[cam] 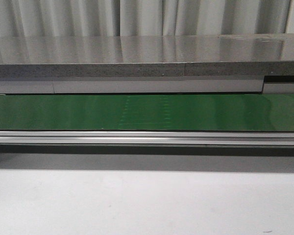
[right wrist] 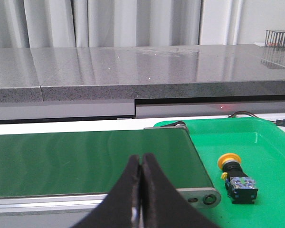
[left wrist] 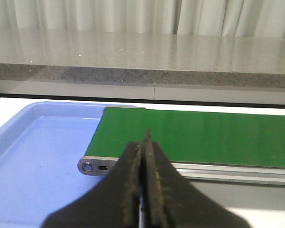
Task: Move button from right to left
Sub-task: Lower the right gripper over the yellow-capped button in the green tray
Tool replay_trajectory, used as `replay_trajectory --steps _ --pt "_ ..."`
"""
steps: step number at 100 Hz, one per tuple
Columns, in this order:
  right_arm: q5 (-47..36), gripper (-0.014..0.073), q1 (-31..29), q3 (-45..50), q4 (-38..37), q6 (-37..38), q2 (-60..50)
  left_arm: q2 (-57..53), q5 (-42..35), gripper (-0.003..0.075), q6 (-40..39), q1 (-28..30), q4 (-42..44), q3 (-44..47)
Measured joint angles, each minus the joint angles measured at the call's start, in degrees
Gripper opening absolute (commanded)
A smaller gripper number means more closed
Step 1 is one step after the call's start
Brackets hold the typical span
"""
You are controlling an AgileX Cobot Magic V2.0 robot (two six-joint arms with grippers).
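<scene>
The button (right wrist: 235,176) lies on its side in the green tray (right wrist: 270,147), just past the right end of the green belt (right wrist: 85,161); its orange-yellow cap points away from me. My right gripper (right wrist: 141,159) is shut and empty, near the belt's front rail, left of the button. My left gripper (left wrist: 145,140) is shut and empty, near the belt's left end (left wrist: 92,166), beside the blue tray (left wrist: 33,156). In the front view the belt (cam: 147,112) shows with no button and no gripper.
A grey stone counter (cam: 137,56) runs behind the belt. An aluminium rail (cam: 147,138) edges the belt's front, with the white table (cam: 147,200) before it. A cable (right wrist: 247,114) lies behind the green tray.
</scene>
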Motion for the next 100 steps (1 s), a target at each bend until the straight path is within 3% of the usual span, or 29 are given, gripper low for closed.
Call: replay_trajectory --steps 24,52,100 --pt "3.6 -0.0068 0.0 -4.4 0.0 0.0 0.0 0.0 0.0 -0.0020 0.0 0.0 0.0 0.0" --pt "18.3 -0.0068 0.0 -18.0 0.0 0.0 1.0 0.0 0.0 -0.0020 0.0 0.0 0.0 0.0" --pt "37.4 -0.0068 0.0 -35.3 0.0 0.0 22.7 0.0 0.0 -0.0020 0.0 0.0 0.0 0.0"
